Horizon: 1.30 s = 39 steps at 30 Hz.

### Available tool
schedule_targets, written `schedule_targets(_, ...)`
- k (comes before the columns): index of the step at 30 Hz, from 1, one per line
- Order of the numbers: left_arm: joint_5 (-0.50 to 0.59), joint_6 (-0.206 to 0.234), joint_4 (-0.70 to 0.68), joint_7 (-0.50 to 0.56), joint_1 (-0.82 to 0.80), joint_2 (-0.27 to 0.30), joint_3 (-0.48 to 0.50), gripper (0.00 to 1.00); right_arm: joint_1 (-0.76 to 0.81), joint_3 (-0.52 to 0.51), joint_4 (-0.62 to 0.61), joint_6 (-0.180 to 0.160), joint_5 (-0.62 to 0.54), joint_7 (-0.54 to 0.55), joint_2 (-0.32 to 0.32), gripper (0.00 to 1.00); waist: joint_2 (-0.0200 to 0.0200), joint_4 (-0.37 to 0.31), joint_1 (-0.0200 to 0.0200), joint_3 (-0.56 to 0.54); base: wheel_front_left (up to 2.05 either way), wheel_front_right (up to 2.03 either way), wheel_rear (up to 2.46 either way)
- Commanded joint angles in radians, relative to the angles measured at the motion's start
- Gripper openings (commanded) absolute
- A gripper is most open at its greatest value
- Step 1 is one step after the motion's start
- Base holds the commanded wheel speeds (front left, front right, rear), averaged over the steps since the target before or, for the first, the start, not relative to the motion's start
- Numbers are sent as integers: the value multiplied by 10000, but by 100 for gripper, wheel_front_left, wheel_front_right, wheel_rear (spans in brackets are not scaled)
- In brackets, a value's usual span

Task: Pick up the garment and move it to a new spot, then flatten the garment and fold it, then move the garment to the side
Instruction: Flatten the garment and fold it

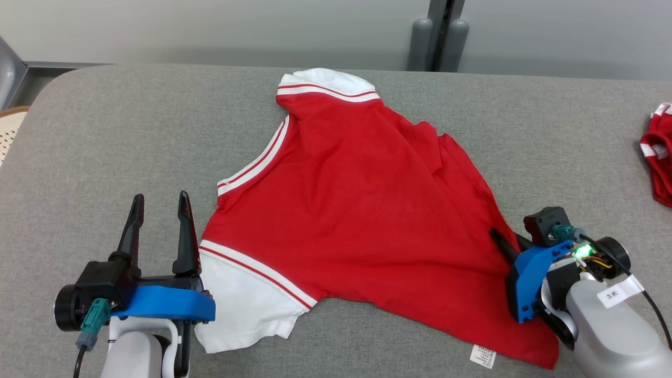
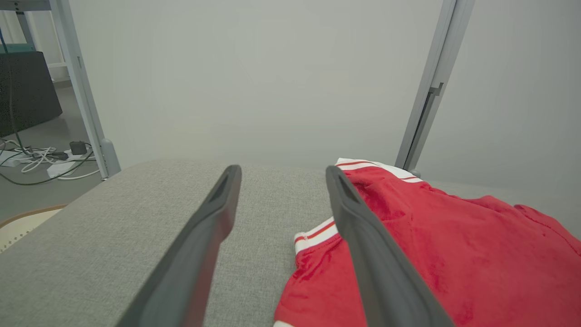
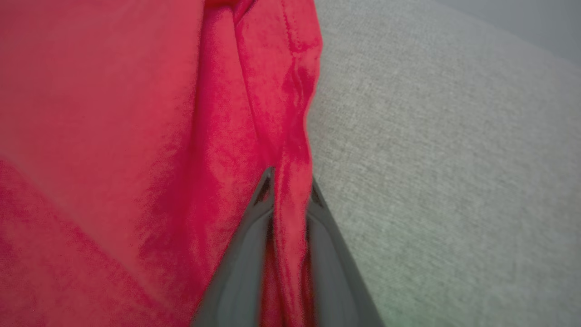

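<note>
Table (image 1: 105, 147): topped in grey woven cloth, far-left corner rounded.

Garment (image 1: 357, 210): red shirt, white sleeves, red-and-white striped trim. Lay spread but creased across the middle of the table, one sleeve toward the far edge, the other at the near left. White label (image 1: 483, 358) showed at the near hem.

Left gripper (image 1: 160, 207): stood over bare table cloth just beside the near sleeve. Jaws spread wide, nothing between them.

Right gripper (image 3: 290, 181): set low at the garment's right edge. Jaws drawn narrow, pinched on a raised fold of the red fabric.

Second red garment (image 1: 659, 152): bunched at the table's far right, well apart from the first.

Room: pale grey wall (image 1: 210, 26) behind the table, with a grey metal upright (image 1: 438, 34) against it. Cables (image 2: 41, 159) lay loose on the floor at the left, near a dark cabinet (image 2: 27, 91).
</note>
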Motion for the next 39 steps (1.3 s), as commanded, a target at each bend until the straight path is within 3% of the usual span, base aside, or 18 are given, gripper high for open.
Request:
schedule_targets(1,55,-50,21,-41,-76,-16,34,100,-21,50,164,-2,64,60,-141,0,-1,1,0,-8,0,0,0)
schedule_targets(10,108,-99,-3,-41,-201,-42,20,100,-1552,-653,1202,-2,222,-754,-813,0,-1,171,0,6,0,0,0)
schedule_targets(14,112,-122,-7,-41,-183,-48,45,100,-1999,-964,2051,-2,160,-1209,-667,0,-1,227,0,15,0,0,0)
schedule_targets(15,110,-121,1,-41,-177,-50,45,100,-2063,-979,2224,-2,172,-1307,-550,26,-1,224,0,25,0,0,0)
schedule_targets(16,105,-124,-6,-41,-174,-51,45,100,-2111,-1001,2384,-2,204,-1379,-468,100,-1,215,0,30,0,0,0)
schedule_targets(22,77,-68,-53,-41,-126,-57,135,100,-2245,-1055,2724,-2,326,-2239,-77,100,-1,-64,0,3,0,0,0)
schedule_targets(27,164,-39,-85,-41,21,-56,334,100,-2017,-1204,2168,-2,425,-2537,-7,100,-1,-419,0,-195,0,0,0)
schedule_targets(33,267,-70,-166,-41,272,-26,557,100,-532,-2828,-930,-2,113,-2562,175,100,-1,-891,0,-527,0,0,0)
schedule_targets(39,307,-118,-219,-41,441,2,715,100,1184,-4112,-3253,-1,-546,-2564,887,100,-1,-1091,0,-688,0,0,0)
